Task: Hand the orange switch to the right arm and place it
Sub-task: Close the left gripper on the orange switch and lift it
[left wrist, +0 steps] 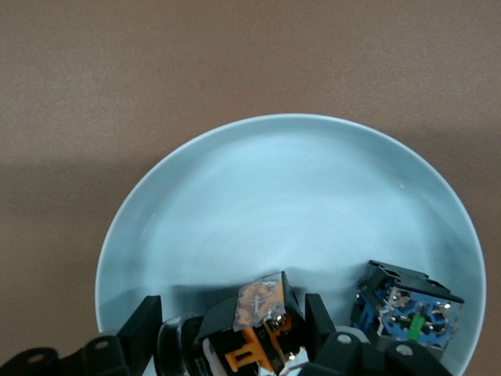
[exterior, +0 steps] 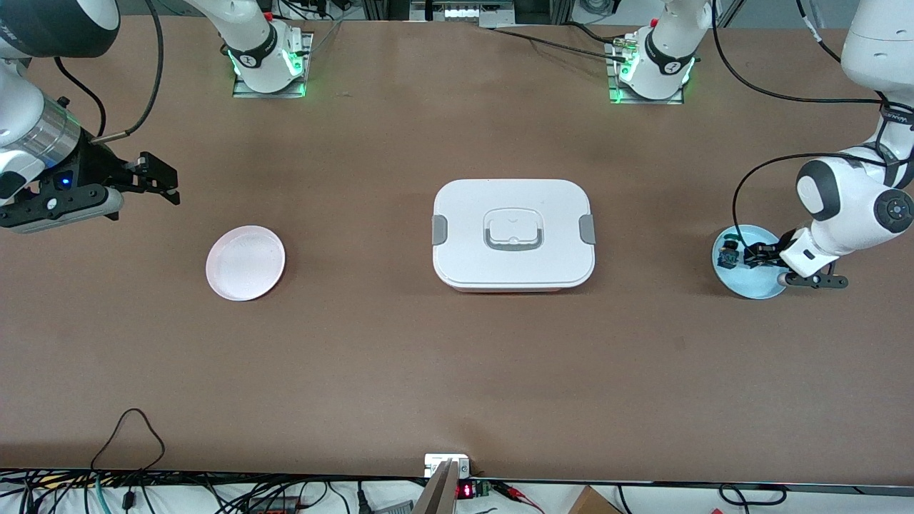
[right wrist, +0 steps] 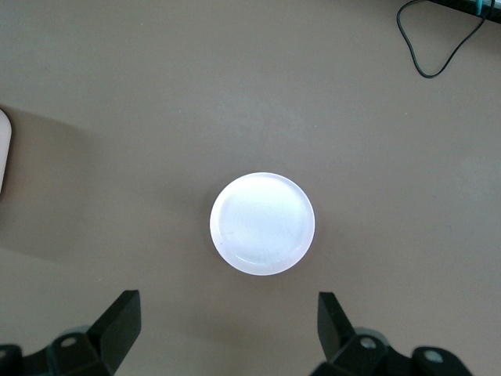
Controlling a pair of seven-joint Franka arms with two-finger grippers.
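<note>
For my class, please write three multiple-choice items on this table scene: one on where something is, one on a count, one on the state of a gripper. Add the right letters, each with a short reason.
1. Where is the orange switch?
A. On the pink plate
B. In the light blue plate
C. On the white box

2. How many switches are in the light blue plate?
A. One
B. Two
C. Three

3. How do the jaws of the left gripper stand?
A. Shut on the orange switch
B. Wide open over the white box
C. Shut on the green-capped switch

Answers:
1 B, the left wrist view shows it low in that plate.
2 B, the orange one and the green-capped switch beside it.
3 A, a finger sits on each side of the orange switch.

The right gripper waits open, above the table near the pink plate.
</note>
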